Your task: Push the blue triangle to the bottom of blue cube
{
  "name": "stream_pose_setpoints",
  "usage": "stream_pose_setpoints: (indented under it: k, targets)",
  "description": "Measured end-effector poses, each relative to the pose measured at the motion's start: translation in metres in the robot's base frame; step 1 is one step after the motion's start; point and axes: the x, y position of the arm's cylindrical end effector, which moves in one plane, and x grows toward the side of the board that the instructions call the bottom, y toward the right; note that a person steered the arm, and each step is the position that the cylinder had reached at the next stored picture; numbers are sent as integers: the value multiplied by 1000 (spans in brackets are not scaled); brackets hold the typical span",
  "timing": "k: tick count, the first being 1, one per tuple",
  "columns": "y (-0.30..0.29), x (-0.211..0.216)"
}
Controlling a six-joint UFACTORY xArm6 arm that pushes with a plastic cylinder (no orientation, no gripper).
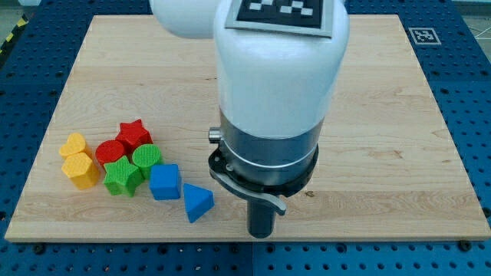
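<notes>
The blue cube (pixel 165 182) sits at the lower left of the wooden board (pixel 399 115). The blue triangle (pixel 198 202) lies just right of and below it, almost touching its lower right corner. My arm's white and grey body fills the middle of the view. The dark rod comes down to my tip (pixel 262 234) near the board's bottom edge, to the right of the blue triangle with a clear gap between them.
A cluster lies left of the blue cube: a red star (pixel 134 133), a red cylinder (pixel 110 152), a green cylinder (pixel 147 158), a green star (pixel 123 177), a yellow heart (pixel 74 144) and a yellow block (pixel 80 170). The board's bottom edge is close below the tip.
</notes>
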Motion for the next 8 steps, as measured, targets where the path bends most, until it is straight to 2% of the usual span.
stream_pose_setpoints:
  k: [3,8]
  targets:
    - [-13,0]
    - [-99,-8]
